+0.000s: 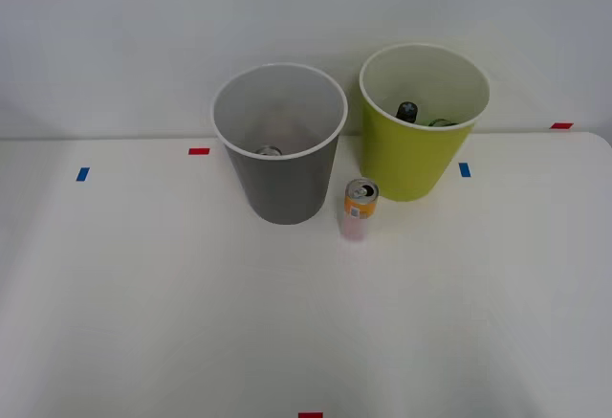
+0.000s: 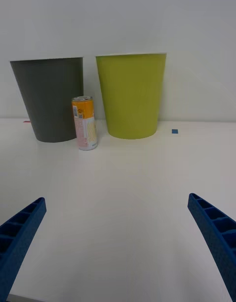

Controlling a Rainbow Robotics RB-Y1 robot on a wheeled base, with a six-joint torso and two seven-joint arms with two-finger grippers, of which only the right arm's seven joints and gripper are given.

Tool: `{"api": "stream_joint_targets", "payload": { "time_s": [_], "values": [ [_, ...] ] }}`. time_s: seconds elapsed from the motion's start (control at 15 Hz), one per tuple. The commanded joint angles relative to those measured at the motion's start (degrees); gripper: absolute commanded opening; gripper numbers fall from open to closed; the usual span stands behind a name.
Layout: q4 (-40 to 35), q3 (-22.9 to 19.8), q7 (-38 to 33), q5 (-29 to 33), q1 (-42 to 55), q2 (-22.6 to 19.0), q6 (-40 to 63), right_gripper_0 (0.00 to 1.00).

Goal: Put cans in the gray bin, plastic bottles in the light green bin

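Observation:
A slim orange and pale pink can [image 1: 360,209] [image 2: 85,123] stands upright on the white table, just in front of the gap between the two bins. The gray bin [image 1: 283,186] [image 2: 50,98] stands at the back centre, and a silver can top [image 1: 268,151] shows at its bottom. To its right the light green bin [image 1: 409,160] [image 2: 131,95] holds dark plastic bottles, one with a black cap [image 1: 407,110]. My right gripper [image 2: 117,243] is open, its blue ribbed fingers [image 2: 19,233] spread wide, well short of the can with bare table between.
Small tape marks dot the white table: blue [image 1: 82,174] at left, red [image 1: 199,151] beside the gray bin, blue [image 1: 465,169] [image 2: 174,131] right of the green bin, red [image 1: 561,125] at far right, red [image 1: 310,415] at the front edge. A pale wall rises behind.

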Motion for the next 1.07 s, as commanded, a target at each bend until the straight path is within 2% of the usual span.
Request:
{"api": "stream_joint_targets", "payload": {
  "time_s": [0.07, 1.07],
  "values": [
    [0.0, 0.0, 0.0, 0.0, 0.0, 0.0, 0.0, 1.00],
    [0.0, 0.0, 0.0, 0.0, 0.0, 0.0, 0.0, 1.00]
  ]
}}
